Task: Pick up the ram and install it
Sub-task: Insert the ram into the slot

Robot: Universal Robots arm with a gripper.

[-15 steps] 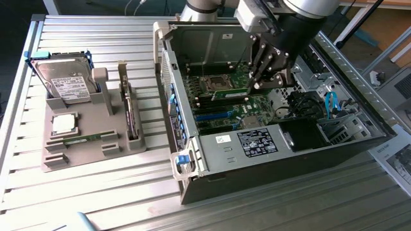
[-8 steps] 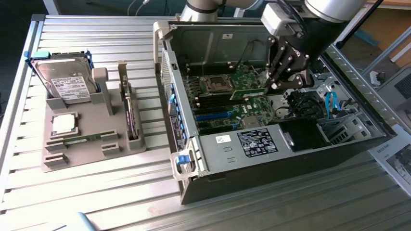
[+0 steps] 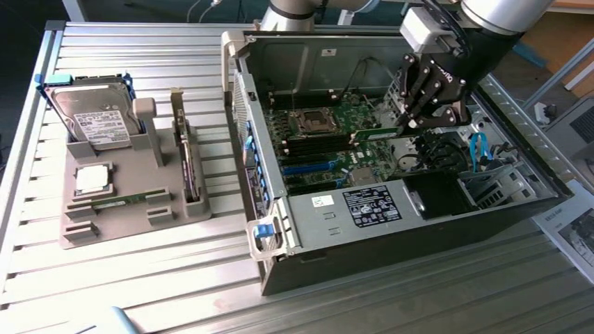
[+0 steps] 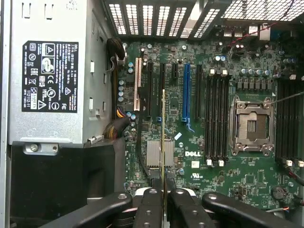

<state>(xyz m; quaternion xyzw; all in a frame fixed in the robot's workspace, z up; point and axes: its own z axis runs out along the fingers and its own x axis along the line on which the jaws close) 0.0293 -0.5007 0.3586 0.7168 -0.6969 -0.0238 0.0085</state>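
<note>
1. The ram (image 3: pixel 376 132) is being gripped by the gripper (image 3: pixel 405 126), whose jaws are being kept clenched on one end of the stick.
2. In the wrist view, the ram (image 4: pixel 164 137) is being seen edge-on as a thin upright line, pinched between the two fingertips of the gripper (image 4: pixel 164 199).
3. The stick is being held inside the open computer case (image 3: pixel 278 236), over the motherboard (image 3: pixel 325 149), between the power supply (image 3: pixel 371 205) and the processor socket (image 3: pixel 311 122).
4. It is apparently being kept clear of the board, though contact at its lower edge cannot be told from this angle.
5. In the wrist view, the ram is being lined up across the silver heatsink (image 4: pixel 156 154), apart from the black memory slots (image 4: pixel 216 116) beside the processor socket (image 4: pixel 250 124).
6. The case is being carried by the tabletop (image 3: pixel 139 292), towards its edge on the exterior view's right.
7. A grey holder (image 3: pixel 121 229) is lying near the tabletop's edge on the exterior view's left, with a hard drive (image 3: pixel 93 118), a silver processor chip (image 3: pixel 93 179), an expansion card (image 3: pixel 188 167) and a second stick (image 3: pixel 119 201) being kept in it.
</note>
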